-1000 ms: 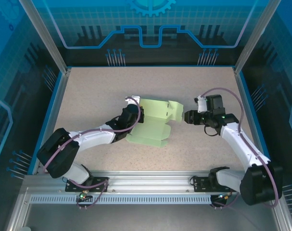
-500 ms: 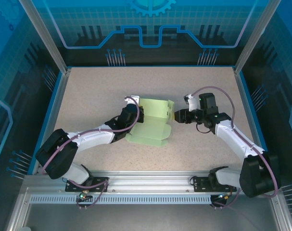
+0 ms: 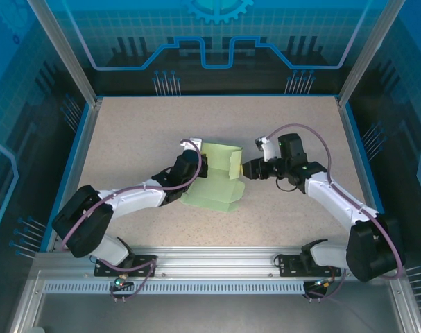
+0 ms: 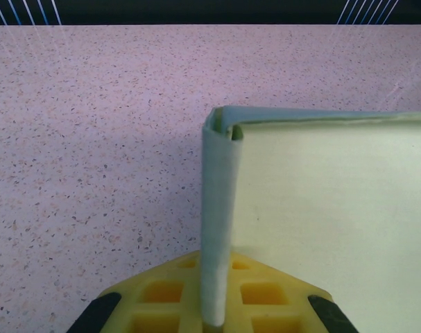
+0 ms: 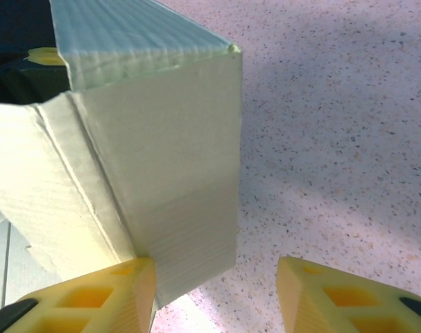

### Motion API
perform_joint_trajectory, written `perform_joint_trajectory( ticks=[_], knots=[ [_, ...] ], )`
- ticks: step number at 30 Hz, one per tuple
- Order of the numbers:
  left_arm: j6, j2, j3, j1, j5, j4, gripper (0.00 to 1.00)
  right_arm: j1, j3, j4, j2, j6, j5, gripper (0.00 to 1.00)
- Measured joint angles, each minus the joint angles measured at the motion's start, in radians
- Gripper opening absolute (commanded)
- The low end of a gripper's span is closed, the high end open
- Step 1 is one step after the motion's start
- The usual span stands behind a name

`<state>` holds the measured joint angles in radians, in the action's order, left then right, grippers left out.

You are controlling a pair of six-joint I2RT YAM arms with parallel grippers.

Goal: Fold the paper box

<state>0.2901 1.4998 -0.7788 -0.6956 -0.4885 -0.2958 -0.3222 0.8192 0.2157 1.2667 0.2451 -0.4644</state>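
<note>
Mid-table, L gripper (image 3: 202, 165) clamps paper box (image 3: 220, 182) wall upright. R gripper (image 3: 246, 168), jaws apart, at end flap (image 5: 175, 159); next prob: press flap inward.

Paper box (image 3: 220, 173) in the middle of the bench (image 3: 141, 132), between the arms.
At its left wall the left jaws, at its right corner the right jaws; its flap lies flat in front.

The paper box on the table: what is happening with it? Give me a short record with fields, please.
Thing: pale green paper box, partly folded, some walls standing up
Surface: speckled table
Left tool: shut on the box's left wall
Right tool: open, jaws outside the box's right end wall
Stage: not yet a closed box
</note>
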Motion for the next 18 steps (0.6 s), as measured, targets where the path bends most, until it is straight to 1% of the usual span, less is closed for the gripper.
perform_joint_trajectory(
  ticks=[10,18],
  knots=[
    [0.000,0.000,0.000,0.000,0.000,0.000,0.01,-0.011,0.023,0.022,0.003,-0.032,-0.002,0.46],
    [0.000,0.000,0.000,0.000,0.000,0.000,0.01,-0.011,0.025,0.027,0.003,-0.053,-0.055,0.45]
  ],
)
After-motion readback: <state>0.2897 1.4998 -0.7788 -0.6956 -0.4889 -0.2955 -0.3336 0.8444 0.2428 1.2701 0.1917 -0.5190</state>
